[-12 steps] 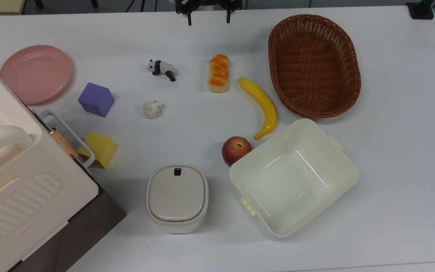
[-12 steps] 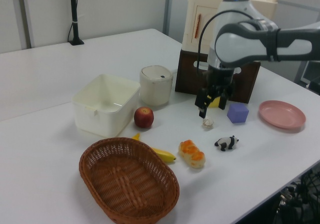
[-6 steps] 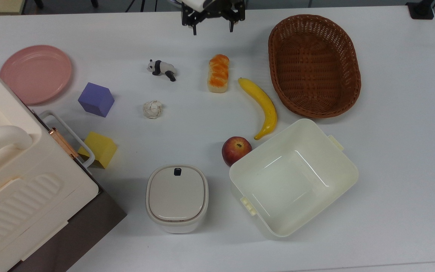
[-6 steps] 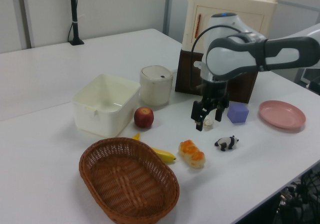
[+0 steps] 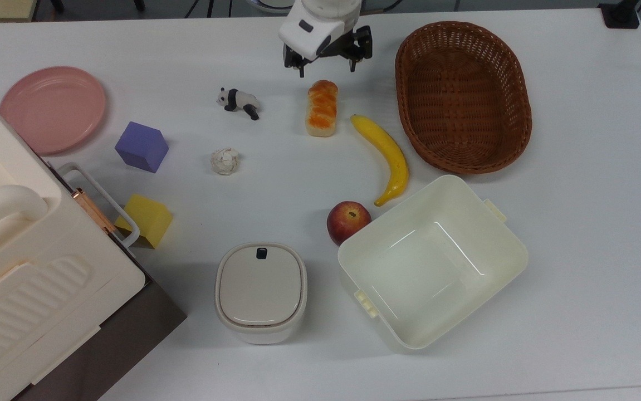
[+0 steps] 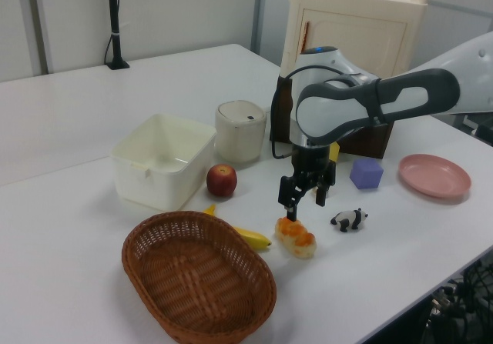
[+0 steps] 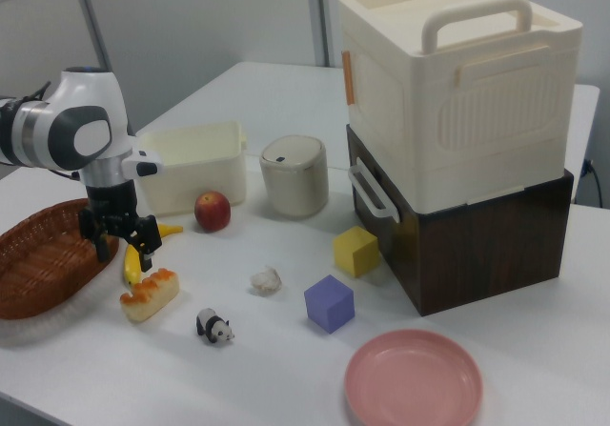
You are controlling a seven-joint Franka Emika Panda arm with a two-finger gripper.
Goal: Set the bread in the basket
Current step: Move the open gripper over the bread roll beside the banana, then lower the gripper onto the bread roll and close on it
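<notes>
You've got the whole job left: the basket (image 5: 464, 96) sits with nothing in it at the top view's right, near the banana (image 5: 383, 155) that lies between it and the bread (image 5: 321, 107), and the bread lies flat on the white table (image 5: 576, 223), untouched as far as I can judge. The cream tub (image 5: 432, 260) and the apple (image 5: 348, 221) touching it are out of the way, well apart from the loaf. Your gripper (image 5: 325, 61) hangs well above the loaf's far end with its fingers (image 5: 302, 68) spread wide and nothing between them; in the left view it (image 6: 305, 198) only looks close over the glazed top, one tip nearly on it. Left to do, by my read: lower, pinch the loaf, lift, carry across the banana to the basket, let go
</notes>
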